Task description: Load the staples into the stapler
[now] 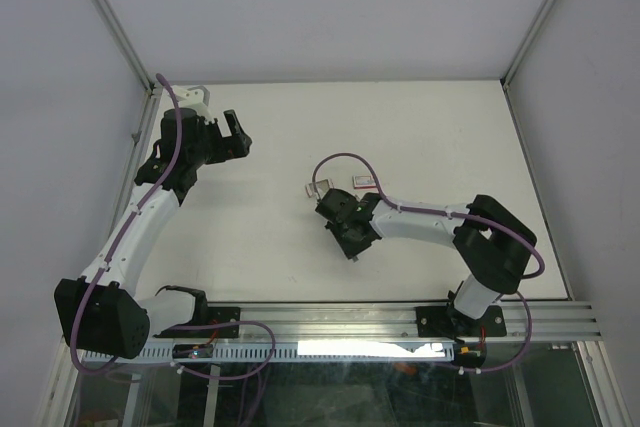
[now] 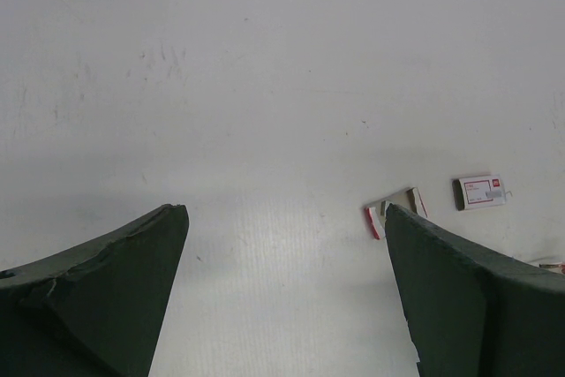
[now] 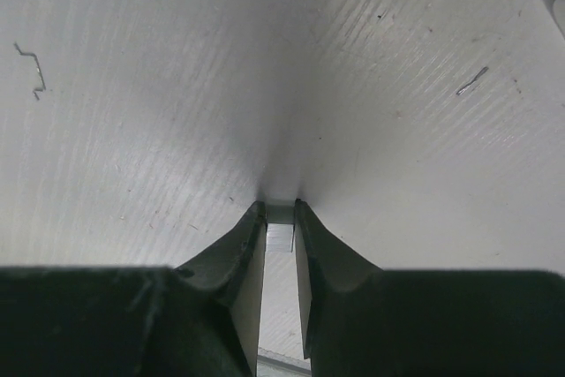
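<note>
Pinching staples (image 3: 280, 212) between narrow right fingers (image 3: 245, 258); left fingers (image 2: 106, 293) wide open, empty; bent wire (image 3: 35, 72) nearby.

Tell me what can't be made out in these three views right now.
Stapler: nothing pink shows in any view; in the top view the right gripper may cover it.
Pale piece between its fingertips, right wrist view: too small to name, grip unclear.
Opened box part, left wrist view: half hidden behind a finger of the left gripper.
Red-and-white box label: too small to read.
</note>
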### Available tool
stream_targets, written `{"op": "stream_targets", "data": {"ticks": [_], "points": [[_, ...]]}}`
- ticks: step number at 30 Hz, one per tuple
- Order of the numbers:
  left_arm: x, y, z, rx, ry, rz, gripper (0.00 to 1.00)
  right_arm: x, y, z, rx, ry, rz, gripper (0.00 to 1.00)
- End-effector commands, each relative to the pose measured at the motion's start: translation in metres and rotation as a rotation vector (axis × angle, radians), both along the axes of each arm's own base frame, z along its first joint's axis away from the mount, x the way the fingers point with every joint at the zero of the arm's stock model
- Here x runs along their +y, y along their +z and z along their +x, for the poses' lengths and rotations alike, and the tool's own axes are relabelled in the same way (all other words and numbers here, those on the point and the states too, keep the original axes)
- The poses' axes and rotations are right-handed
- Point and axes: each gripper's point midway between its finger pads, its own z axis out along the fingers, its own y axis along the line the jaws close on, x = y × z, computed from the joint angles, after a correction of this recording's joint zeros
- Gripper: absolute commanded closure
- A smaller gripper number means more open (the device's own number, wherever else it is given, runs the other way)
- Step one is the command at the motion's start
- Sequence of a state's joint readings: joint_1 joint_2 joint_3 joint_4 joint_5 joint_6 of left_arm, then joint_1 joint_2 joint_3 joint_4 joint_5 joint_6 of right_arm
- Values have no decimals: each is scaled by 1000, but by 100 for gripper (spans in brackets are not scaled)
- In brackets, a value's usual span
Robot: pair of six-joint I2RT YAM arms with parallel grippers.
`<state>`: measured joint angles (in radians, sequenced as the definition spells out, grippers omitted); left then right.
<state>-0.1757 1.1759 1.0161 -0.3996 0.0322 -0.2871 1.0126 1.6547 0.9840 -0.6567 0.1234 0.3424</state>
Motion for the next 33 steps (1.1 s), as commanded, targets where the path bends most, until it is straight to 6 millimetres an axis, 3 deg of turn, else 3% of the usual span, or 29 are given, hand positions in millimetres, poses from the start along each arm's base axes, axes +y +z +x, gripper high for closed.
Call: {"op": "stream_targets", "data": {"ticks": [1,10,17,20,23,27,33], "points": [[-3,21,3,-78,-21,-15,1,8,9,6,-32,-7,18,81],[-10,14,2,-60,-44,-38,1,24,41,13,-70,7,109,83],[-25,11,-4,-46,-76,-64,2,14,39,19,-107,-40,91,84],[-57,5,-17,-13,-141,-144,3,12,52,26,-143,-63,116,84],[-108,-10,-41,27,-219,-230,4,6,67,35,-168,-88,149,83],[-174,-31,-76,112,-329,-398,5,-17,80,49,-196,-150,159,83],[-232,-56,-108,204,-406,-481,5,-53,91,74,-236,-269,215,84]]}}
